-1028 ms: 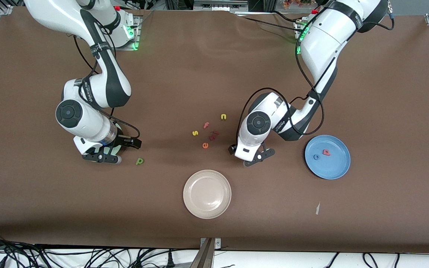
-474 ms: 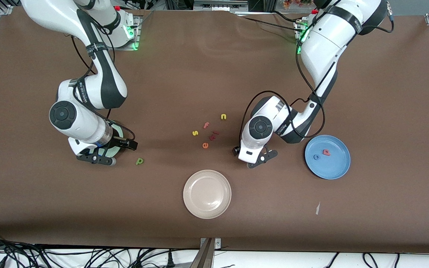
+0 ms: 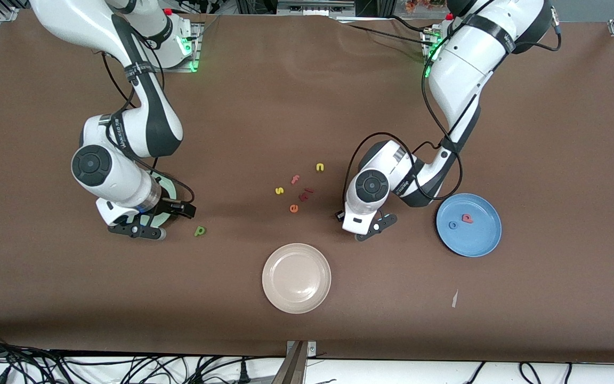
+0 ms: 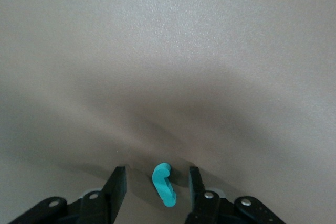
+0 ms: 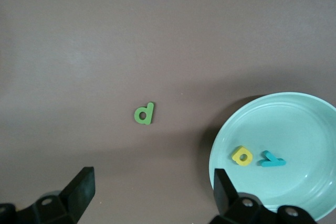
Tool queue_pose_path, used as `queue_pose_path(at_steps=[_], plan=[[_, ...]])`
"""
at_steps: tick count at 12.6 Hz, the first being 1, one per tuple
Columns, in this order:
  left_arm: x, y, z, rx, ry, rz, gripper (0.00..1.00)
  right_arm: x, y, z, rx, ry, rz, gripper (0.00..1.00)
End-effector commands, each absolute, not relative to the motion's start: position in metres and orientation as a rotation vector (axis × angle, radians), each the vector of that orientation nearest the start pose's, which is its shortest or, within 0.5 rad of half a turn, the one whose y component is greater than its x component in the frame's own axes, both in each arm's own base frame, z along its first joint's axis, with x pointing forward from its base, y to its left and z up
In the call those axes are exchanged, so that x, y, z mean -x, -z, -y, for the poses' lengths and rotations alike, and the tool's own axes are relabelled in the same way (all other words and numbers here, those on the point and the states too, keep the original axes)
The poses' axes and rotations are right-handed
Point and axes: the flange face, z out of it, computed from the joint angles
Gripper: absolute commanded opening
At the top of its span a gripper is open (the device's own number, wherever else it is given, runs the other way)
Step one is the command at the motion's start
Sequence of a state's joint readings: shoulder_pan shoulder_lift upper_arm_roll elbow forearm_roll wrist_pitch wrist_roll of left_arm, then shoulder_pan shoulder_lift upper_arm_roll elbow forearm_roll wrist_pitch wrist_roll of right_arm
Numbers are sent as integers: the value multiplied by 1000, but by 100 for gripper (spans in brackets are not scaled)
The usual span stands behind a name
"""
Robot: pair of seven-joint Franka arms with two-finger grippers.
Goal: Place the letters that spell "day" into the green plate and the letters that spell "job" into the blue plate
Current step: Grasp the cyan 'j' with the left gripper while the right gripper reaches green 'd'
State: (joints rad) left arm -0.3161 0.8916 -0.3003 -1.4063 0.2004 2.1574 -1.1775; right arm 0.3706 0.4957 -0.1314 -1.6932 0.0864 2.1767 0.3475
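Observation:
A teal "j" [image 4: 164, 184] lies on the brown table between the fingers of my left gripper [image 4: 157, 172], which is low over it and open, with a small gap on each side. In the front view the left gripper [image 3: 373, 226] hides that letter. The blue plate [image 3: 477, 240] holds a blue "o" [image 3: 452, 225] and a salmon-red letter [image 3: 467, 218]. My right gripper [image 3: 136, 231] hangs open and holds nothing at the edge of the green plate [image 5: 294, 129], which holds a yellow letter [image 5: 242, 155] and a teal "y" [image 5: 272, 159]. A dark green letter [image 3: 199, 231] lies on the table beside that plate.
A beige-white plate [image 3: 296, 278] sits nearer the front camera at mid-table. Loose letters lie between the arms: yellow "n" [image 3: 320, 167], pink "f" [image 3: 295, 179], yellow "s" [image 3: 279, 190], dark red pieces [image 3: 306, 193], orange "e" [image 3: 293, 208]. A paper scrap [image 3: 454, 298] lies near the blue plate.
The left gripper's fingers have narrowed around the teal "j" and the hand has settled lower. The right gripper has drifted a little toward the right arm's end of the table.

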Motion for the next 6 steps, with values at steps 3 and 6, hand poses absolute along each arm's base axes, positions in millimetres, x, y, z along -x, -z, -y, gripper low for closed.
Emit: queue_pose_path(at_steps=[3,6], plan=[[-612,-172,380,3008,-178,824,3,-664,-284,-180,3142,-39,-224,100],[-615,-178,380,3012,-156,820,0,-668,-279,-186,3148,-35,-206,100]])
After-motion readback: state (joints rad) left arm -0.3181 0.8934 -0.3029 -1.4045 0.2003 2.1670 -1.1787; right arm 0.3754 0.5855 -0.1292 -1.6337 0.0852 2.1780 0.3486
